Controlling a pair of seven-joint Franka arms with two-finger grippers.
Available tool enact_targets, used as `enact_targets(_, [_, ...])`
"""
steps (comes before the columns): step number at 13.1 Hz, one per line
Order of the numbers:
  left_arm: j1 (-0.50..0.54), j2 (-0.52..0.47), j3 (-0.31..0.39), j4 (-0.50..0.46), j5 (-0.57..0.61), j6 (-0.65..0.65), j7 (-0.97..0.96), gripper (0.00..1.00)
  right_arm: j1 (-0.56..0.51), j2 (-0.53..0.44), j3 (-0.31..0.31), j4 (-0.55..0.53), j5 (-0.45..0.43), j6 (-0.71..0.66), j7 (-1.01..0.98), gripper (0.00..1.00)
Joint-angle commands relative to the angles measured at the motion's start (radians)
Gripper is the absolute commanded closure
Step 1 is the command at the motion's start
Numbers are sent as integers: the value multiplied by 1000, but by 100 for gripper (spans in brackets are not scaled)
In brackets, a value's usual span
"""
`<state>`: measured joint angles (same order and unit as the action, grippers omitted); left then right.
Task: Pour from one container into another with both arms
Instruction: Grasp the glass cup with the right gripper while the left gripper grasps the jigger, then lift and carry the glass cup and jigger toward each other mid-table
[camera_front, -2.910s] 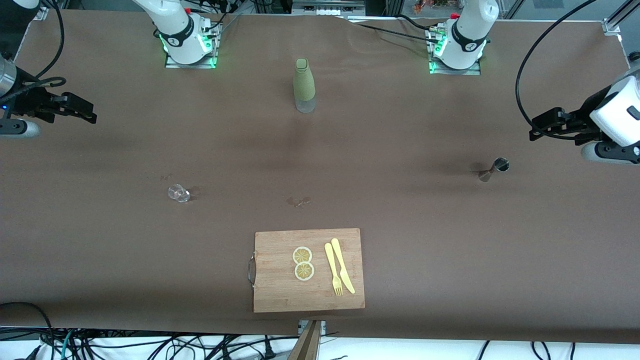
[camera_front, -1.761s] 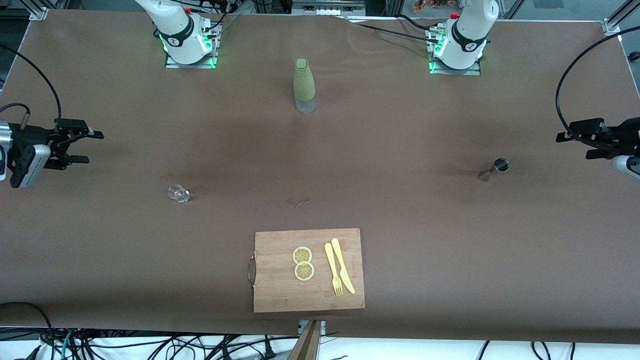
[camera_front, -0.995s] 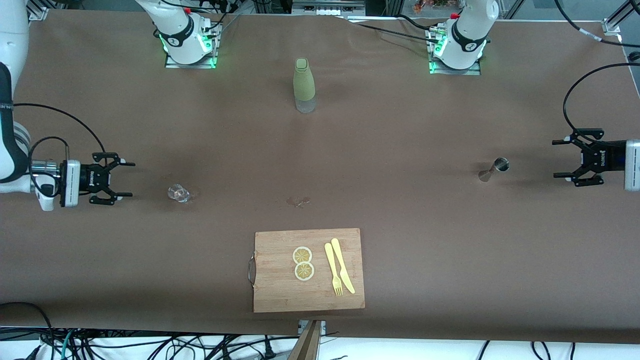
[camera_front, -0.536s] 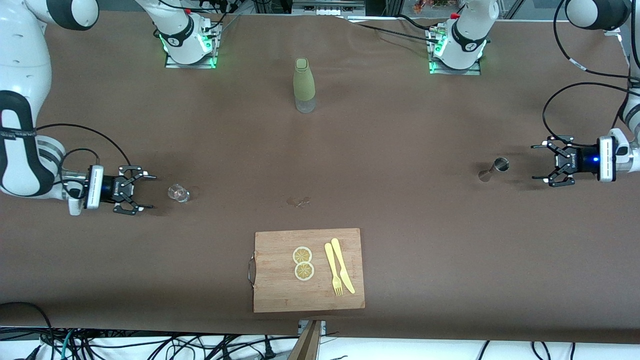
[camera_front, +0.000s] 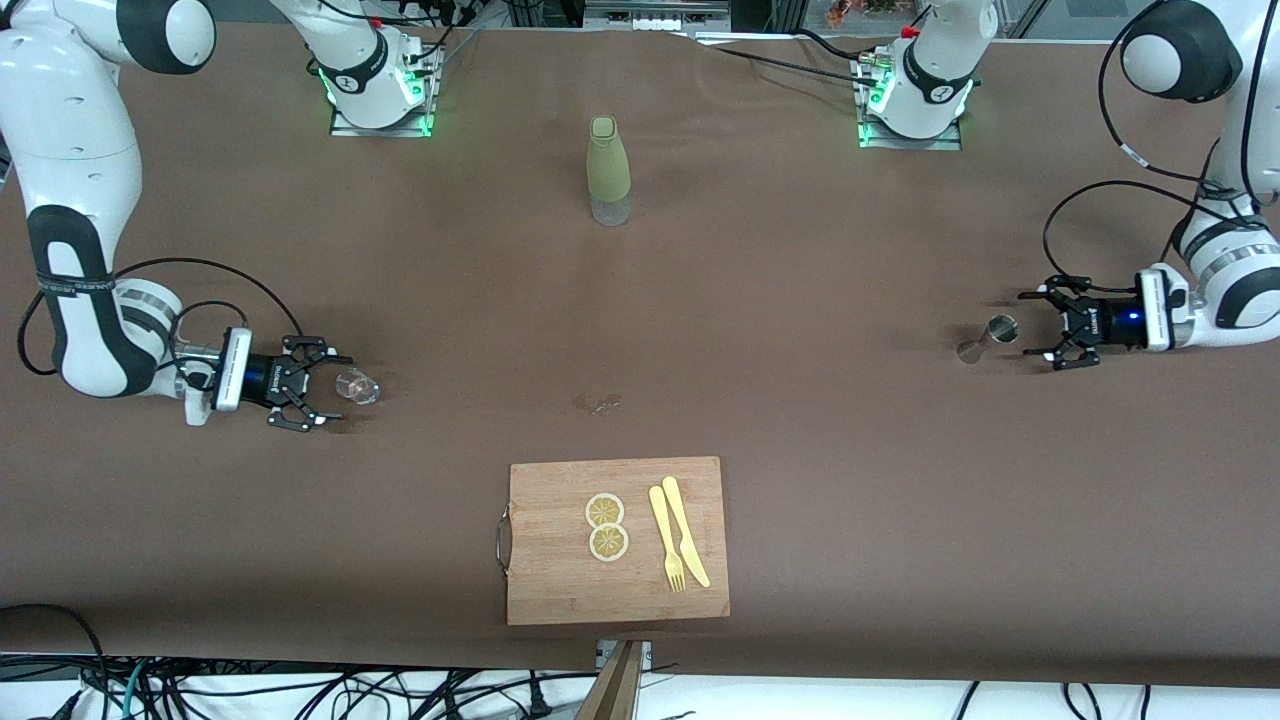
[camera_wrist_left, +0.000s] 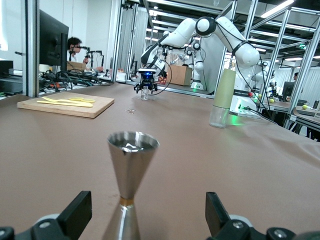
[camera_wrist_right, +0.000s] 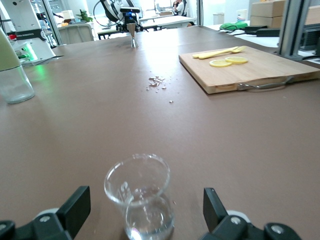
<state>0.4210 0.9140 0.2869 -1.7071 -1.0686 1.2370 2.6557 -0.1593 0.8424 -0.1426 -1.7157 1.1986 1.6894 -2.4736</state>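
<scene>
Two vessels, faceted glass tumbler (camera_front: 357, 386), steel jigger (camera_front: 988, 337)

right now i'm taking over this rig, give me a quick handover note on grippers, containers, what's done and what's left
Left gripper: open, low at the table, facing the steel jigger; not yet closed on it.
Right gripper: open, low at the table, fingers coming either side of the glass tumbler; no grip yet.
Jigger stands upright toward the left arm's end, tumbler upright toward the right arm's end.
Under way: both approaches. Left: grasp both, lift, bring together, pour.
</scene>
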Motion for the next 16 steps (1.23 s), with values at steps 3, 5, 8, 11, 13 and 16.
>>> enact_targets(3, [-4, 26, -38, -14, -47, 18, 160, 0, 18, -6, 1, -59, 42, 12, -58, 0])
enact_targets(5, [-5, 45, -48, -11, -63, 39, 184, 0, 18, -6, 6, -58, 42, 12, -59, 2])
enact_targets(8, [-13, 51, -67, -8, -71, 59, 196, 0, 17, -5, 8, -53, 42, 7, -73, 35])
enact_targets(11, [-15, 57, -89, -8, -71, 71, 196, 0, 14, 7, 8, -50, 52, 3, -73, 69])
enact_targets(13, [-15, 57, -91, -8, -71, 71, 196, 14, 15, 9, 8, -50, 58, 0, -71, 70])
enact_targets(16, [-13, 57, -89, -3, -70, 70, 194, 27, 15, 9, 8, -48, 67, -13, -65, 70])
